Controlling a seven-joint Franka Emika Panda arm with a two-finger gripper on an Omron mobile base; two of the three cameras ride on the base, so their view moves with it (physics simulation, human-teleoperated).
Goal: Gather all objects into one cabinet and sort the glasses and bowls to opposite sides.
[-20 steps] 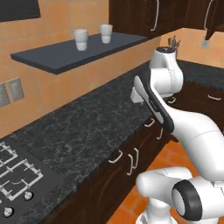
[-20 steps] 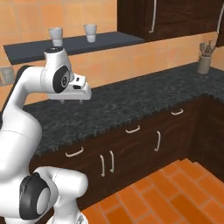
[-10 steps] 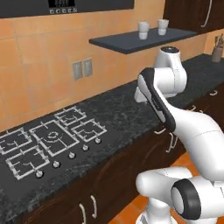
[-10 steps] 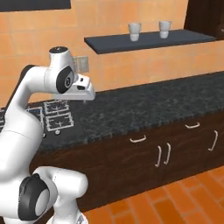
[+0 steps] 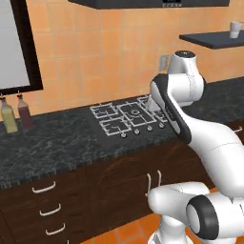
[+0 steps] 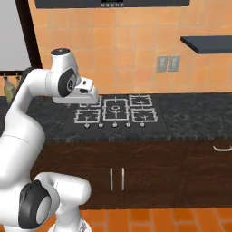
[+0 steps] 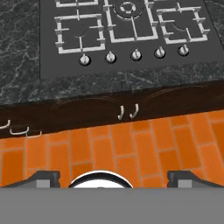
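Note:
My gripper point(image 6: 89, 97) hangs over the floor in front of the black counter point(image 6: 190, 113), left of the cooktop's middle. In the hand view its two dark fingertips point(image 7: 44, 178) stand far apart at the bottom edge; the gripper point(image 7: 116, 180) is open with nothing between them. One pale handleless cup point(image 5: 235, 29) stands on a dark wall shelf point(image 5: 209, 39) at the far upper right, well away from the hand. The cabinet and the bowls are out of view.
A gas cooktop point(image 6: 115, 111) with a row of knobs point(image 7: 135, 54) lies in the counter. Two bottles point(image 5: 14, 114) stand at the far left under a dark-framed window. Dark base cabinets with curved handles point(image 7: 127, 111) run below, above orange tile floor point(image 7: 131, 144).
The whole picture has shifted: the base has turned to the left. The shelf with the cups slid to the right edge and the cooktop came to the middle. The gripper stays open.

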